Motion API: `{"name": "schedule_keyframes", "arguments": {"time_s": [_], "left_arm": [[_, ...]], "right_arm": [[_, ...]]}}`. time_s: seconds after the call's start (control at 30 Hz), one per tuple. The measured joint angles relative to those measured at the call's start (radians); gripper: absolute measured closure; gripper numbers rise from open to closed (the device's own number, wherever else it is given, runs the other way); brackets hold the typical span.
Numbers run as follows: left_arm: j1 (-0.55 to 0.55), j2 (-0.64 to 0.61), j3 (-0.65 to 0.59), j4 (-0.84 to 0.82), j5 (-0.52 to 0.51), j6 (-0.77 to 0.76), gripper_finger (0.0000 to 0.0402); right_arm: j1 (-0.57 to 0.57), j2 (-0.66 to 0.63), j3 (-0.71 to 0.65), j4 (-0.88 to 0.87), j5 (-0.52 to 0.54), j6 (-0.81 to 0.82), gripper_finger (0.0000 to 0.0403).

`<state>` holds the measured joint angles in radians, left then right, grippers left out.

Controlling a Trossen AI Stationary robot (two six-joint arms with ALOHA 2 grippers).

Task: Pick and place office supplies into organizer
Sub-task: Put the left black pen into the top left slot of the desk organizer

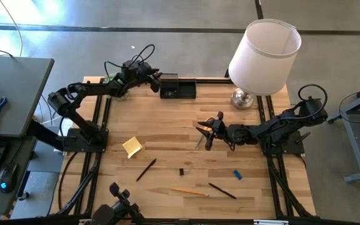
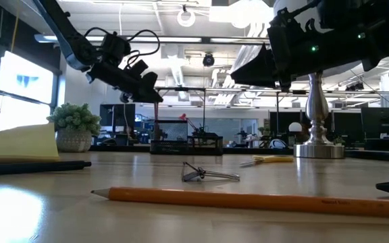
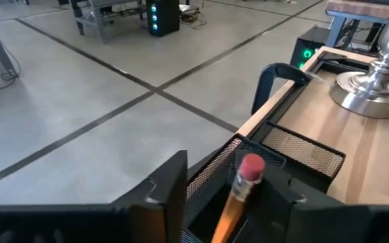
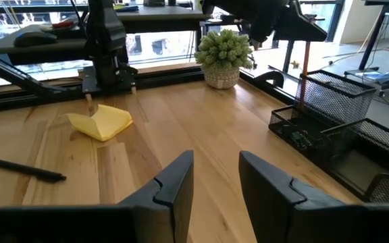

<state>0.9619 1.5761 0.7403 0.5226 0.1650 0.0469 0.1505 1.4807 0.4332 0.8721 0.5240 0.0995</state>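
The wooden counter [image 1: 167, 122] carries everything, with a white-shaded lamp [image 1: 264, 55] standing at its far right corner and a small green plant [image 2: 75, 126] near its far left edge. The left arm reaches along the far edge to the black mesh organizer [image 1: 177, 87], and its fingers [image 3: 161, 192] hang just over the taller cup section with an orange pencil [image 3: 238, 196] standing eraser-up between them; the pencil's lower end goes down into the mesh cup, and the fingers stand a little apart around it, though whether they press on it cannot be told. The right arm reaches in from the right side toward the counter's middle, its fingers [image 4: 174, 185] parted with a clear gap and nothing between them, hovering well above the yellow-handled scissors [image 1: 202, 129], which lie on the wood. Well apart from the organizer, toward the near half of the counter, lie the other supplies: a yellow sticky-note pad [image 1: 132, 147] at the left, a black pen [image 1: 145, 169] just near of it, a second black pen [image 1: 222, 190] at the near right, another orange pencil [image 1: 189, 192] between the two pens, a small blue block [image 1: 237, 174] at the right, and a tiny black clip [image 1: 181, 171] near the centre.
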Motion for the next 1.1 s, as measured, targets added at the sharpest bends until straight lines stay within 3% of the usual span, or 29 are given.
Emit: {"name": "schedule_keyframes", "arguments": {"time_s": [0.33, 0.57, 0.83, 1.1], "left_arm": [[0.000, -0.051, 0.000, -0.001, 0.011, 0.001, 0.0271], [-0.008, -0.133, 0.000, 0.003, 0.166, -0.013, 0.0272], [-0.106, -0.215, 0.000, 0.005, 0.209, -0.006, 0.0280], [-0.226, -0.344, 0.000, -0.031, 0.217, -0.001, 0.0283]], "right_arm": [[0.000, 0.000, 0.000, -0.026, 0.000, 0.016, 0.0288], [0.000, 0.000, 0.000, -0.026, 0.000, 0.033, 0.0288], [0.000, 0.000, 0.000, -0.027, -0.015, 0.043, 0.0288], [0.011, 0.050, 0.000, -0.021, -0.099, 0.108, 0.0288]]}}
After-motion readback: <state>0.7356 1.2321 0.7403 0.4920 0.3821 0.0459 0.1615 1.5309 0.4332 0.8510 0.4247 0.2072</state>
